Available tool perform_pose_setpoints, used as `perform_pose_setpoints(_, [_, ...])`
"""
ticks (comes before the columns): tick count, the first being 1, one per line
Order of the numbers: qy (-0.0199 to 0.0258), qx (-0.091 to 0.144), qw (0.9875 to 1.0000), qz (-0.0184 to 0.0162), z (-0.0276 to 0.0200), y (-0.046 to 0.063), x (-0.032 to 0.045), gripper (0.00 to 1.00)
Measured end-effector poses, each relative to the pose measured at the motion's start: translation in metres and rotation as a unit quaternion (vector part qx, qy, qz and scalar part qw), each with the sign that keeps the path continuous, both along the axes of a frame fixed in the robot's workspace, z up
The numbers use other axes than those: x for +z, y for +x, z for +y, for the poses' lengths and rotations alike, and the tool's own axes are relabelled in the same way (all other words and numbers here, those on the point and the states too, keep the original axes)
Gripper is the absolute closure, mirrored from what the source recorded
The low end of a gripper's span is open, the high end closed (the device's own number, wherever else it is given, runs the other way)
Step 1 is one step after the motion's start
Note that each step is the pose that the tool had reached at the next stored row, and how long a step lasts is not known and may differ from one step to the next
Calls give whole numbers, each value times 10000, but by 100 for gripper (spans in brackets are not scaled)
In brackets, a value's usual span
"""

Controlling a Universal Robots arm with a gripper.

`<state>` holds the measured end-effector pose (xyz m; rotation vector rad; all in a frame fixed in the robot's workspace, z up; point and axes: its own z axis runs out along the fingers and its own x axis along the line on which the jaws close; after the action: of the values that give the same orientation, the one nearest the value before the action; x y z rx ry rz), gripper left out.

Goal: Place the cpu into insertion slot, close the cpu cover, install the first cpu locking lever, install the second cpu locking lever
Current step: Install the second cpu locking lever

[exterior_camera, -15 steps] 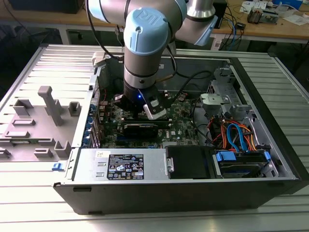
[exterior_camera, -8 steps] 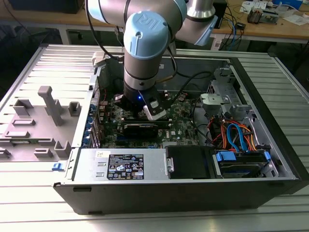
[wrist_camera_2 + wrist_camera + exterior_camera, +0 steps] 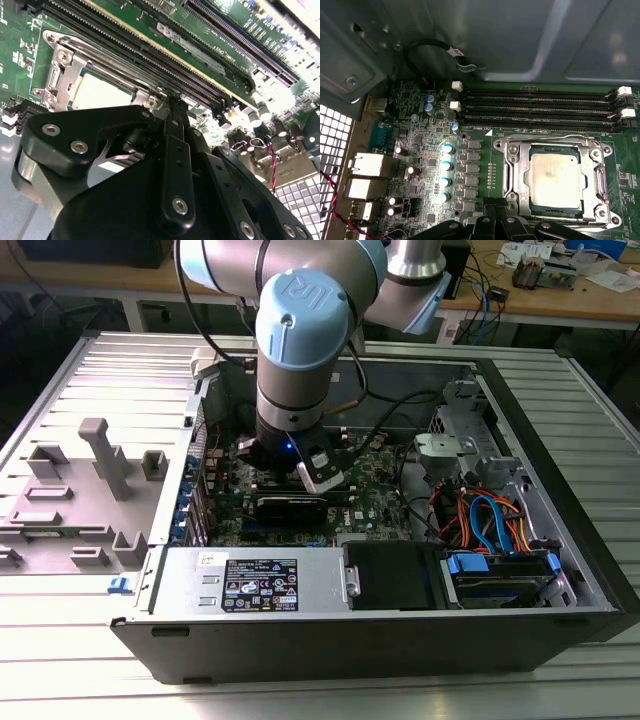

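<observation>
Small square silver-grey metal-topped cpu [image 3: 555, 179] already seated in the square metal-framed insertion slot [image 3: 506, 172], near the board edge beside the long black RAM slots [image 3: 535, 107]. Thin silvery cpu cover [image 3: 519, 175] apparently lowered around the chip; whether either locking lever is latched, impossible to tell. Black end effector [image 3: 175, 107] pressed together, pinching nothing visible, tips just beside the socket's edge.

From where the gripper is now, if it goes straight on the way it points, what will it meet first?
Probably the green motherboard, at the near edge of the cpu cover, which lies closed over the cpu. The gripper points down at that edge, but depth is unclear.
</observation>
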<state>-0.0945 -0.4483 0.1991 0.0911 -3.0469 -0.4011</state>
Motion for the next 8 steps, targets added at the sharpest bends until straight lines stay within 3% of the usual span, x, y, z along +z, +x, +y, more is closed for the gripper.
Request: perform_pose_setpoints(8, [1,-6,10000,0,-4,0,-12,89])
